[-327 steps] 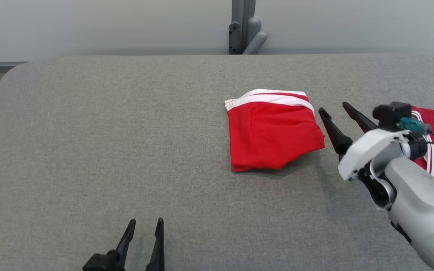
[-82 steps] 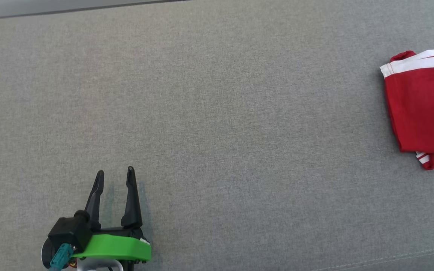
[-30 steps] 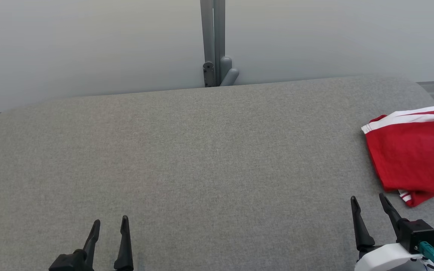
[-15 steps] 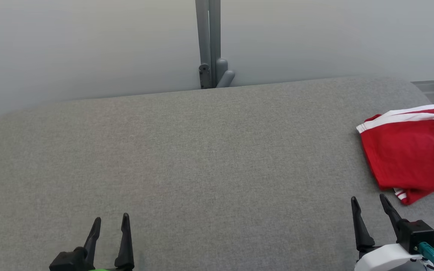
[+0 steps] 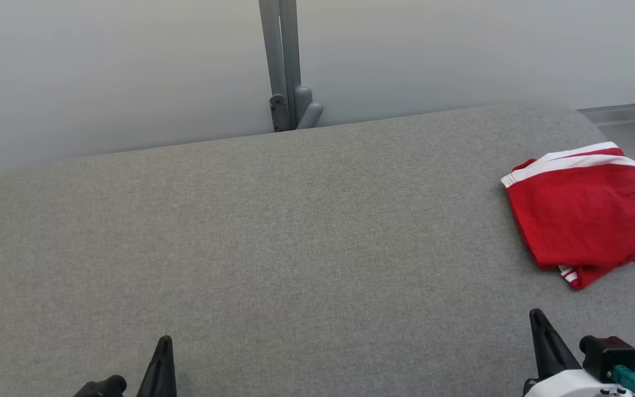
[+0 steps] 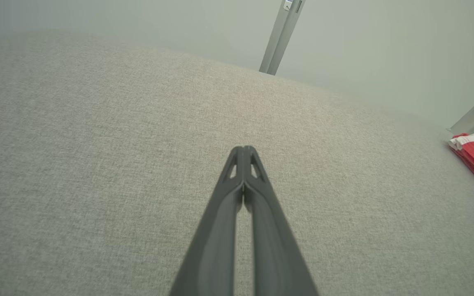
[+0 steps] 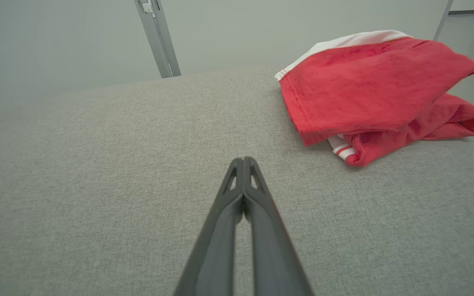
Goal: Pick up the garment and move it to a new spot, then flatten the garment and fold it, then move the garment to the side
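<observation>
The garment, soft red knit with white bands along one hem, lies folded in a loose, rumpled packet on the counter. The counter has a coarse grey woven cover and rounded corners. The garment is ahead and slightly right of the right claw, apart from it, and well off to the right of the left claw. Both claws have long, matte dark fingers pressed together tip to tip with nothing between them. Their bases are cut off at the head view's bottom edge, the garment's right end runs past the frame, and I cannot tell whether the tips touch the counter.
</observation>
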